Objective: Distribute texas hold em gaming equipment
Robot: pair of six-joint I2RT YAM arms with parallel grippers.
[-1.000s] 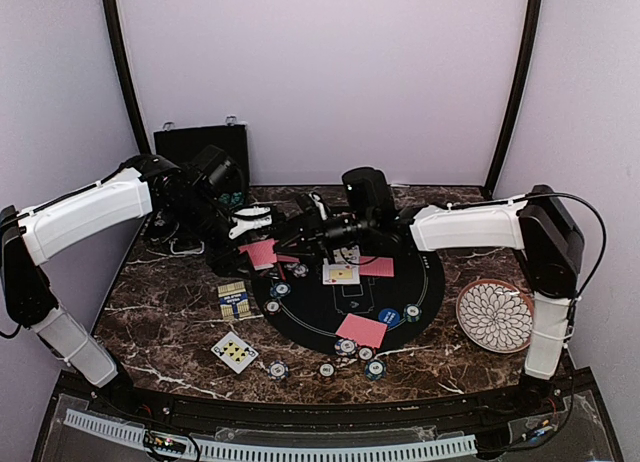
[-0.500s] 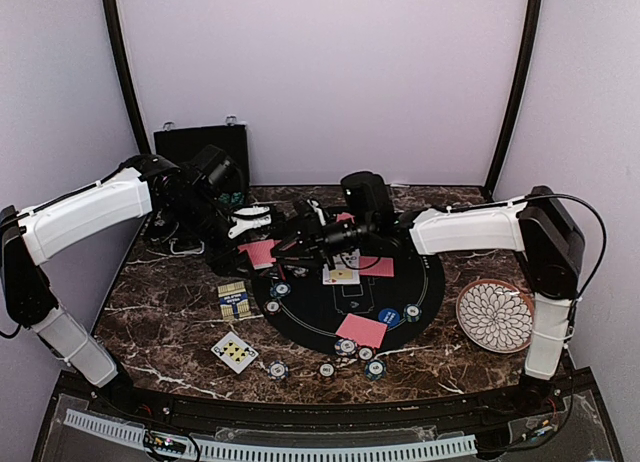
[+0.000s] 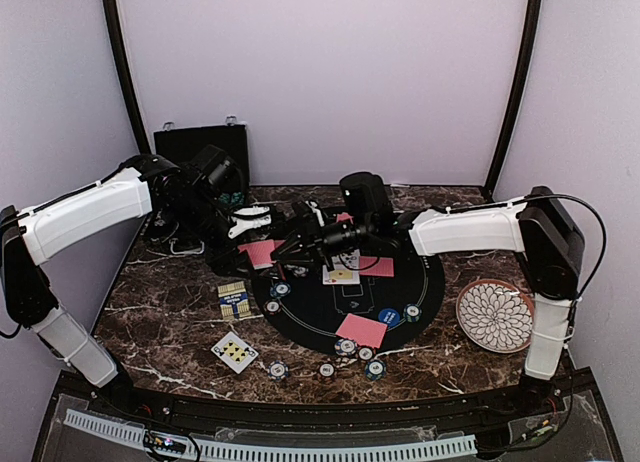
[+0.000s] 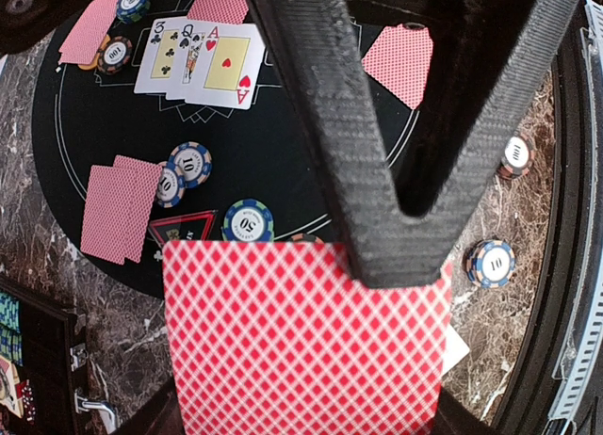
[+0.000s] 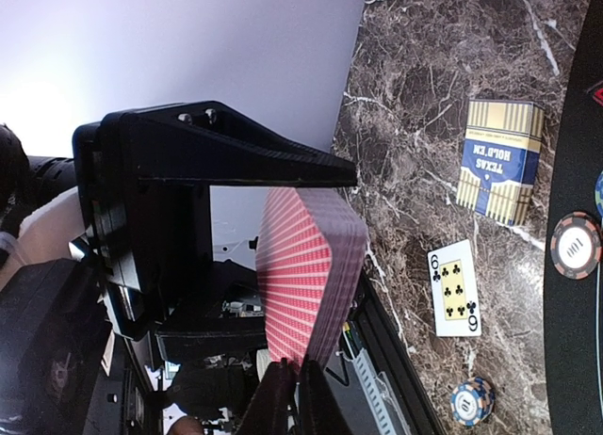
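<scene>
Cards (image 4: 301, 346) in left pincer (image 5: 292, 265), case (image 3: 200, 142) apparently open

This is a robotics lab test cell, not a home or a card room. Plain lilac wall panels (image 3: 320, 82) box in the bench (image 3: 160, 312) on three sides, with black frame poles (image 3: 120, 72) rising at the corners. Two white-and-black robot arms, the left arm (image 3: 85, 214) and the right arm (image 3: 470, 227), are bolted at the near edge, and a loose black cable (image 3: 590, 217) loops off the right one. A white ribbed strip (image 3: 270, 449) runs along the front. The playing cards (image 3: 361, 330) and poker chips (image 3: 278, 369) lie on a round black mat (image 3: 310, 312) on dark marble-patterned bench top.
</scene>
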